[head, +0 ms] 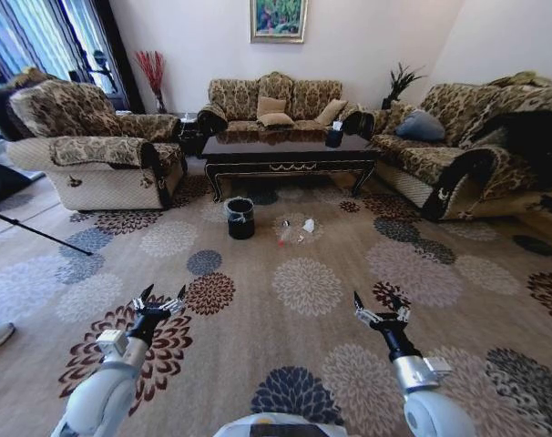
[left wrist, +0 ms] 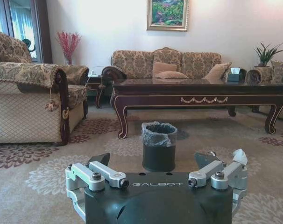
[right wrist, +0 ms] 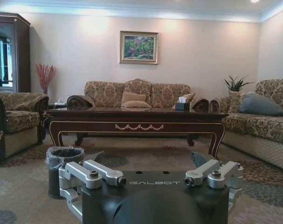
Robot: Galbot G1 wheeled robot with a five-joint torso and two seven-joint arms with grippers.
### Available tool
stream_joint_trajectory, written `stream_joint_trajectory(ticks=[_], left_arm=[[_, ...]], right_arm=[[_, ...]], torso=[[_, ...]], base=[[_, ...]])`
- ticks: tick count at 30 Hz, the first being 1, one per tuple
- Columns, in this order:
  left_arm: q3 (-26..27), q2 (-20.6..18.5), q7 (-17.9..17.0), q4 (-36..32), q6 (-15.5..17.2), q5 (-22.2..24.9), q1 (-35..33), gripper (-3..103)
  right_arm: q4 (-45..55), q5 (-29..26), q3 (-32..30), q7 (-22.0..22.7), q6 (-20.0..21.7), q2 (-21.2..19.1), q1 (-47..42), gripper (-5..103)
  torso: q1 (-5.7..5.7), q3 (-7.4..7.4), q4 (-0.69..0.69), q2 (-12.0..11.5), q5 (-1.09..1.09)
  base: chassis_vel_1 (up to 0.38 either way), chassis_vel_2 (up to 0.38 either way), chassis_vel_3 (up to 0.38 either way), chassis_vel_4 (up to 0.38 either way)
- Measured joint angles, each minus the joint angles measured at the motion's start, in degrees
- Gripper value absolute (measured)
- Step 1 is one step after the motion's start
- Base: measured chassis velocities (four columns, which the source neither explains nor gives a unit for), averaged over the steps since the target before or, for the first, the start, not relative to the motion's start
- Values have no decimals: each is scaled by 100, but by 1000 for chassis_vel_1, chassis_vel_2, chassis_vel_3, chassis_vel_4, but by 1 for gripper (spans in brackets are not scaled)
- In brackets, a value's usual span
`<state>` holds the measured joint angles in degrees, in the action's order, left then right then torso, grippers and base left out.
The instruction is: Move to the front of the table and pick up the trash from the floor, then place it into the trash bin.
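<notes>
Head view, robot: stands back on the floor, facing the table at 12 o'clock; by my reading the approach drive is not finished, since everything to be handled lies well ahead.
Head view, left gripper: held low and forward at 7 o'clock of the frame, fingers spread, holding nothing; a carrying pose that keeps the arm out of the way while driving.
Head view, right gripper: mirrored at 5 o'clock, fingers likewise apart and empty.
Head view, bin: on the carpet just before the table, at 11 o'clock from the robot, near the litter so the drop should be short.
Head view, trash: a clear bottle and a white wad lying close together at 3 o'clock of the bin, apart from it; a third small piece is too tiny to make out.
Left wrist view, bin: dead ahead beyond the open fingers, liner folded over the rim, table behind it; a white scrap peeks past one finger.
Left wrist view, writing: "GALBOT" on the gripper body.
Right wrist view, bin: off to the robot's left beside the gripper, table at 12 o'clock with a tissue box on it.
Right wrist view, writing: "GALBOT" again; nothing else legible.
</notes>
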<state>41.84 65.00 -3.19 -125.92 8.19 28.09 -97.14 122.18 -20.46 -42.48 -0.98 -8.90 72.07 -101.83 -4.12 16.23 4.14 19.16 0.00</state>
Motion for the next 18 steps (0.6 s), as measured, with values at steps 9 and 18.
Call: stream_joint_trajectory(ticks=[9,18], left_arm=[[-36,43,-4,14,-4,-20,-4,100],[-58,43,-30,-8,8,-27,42,100]], right_arm=[[4,55,-36,30,-54,83,-90,100],[31,140,-38,16,-98,175,-164,100]], torso=[[74,-123,1,-197,0],[128,-253,1,-381,0]], base=[[0,0,0,0],[0,0,0,0]])
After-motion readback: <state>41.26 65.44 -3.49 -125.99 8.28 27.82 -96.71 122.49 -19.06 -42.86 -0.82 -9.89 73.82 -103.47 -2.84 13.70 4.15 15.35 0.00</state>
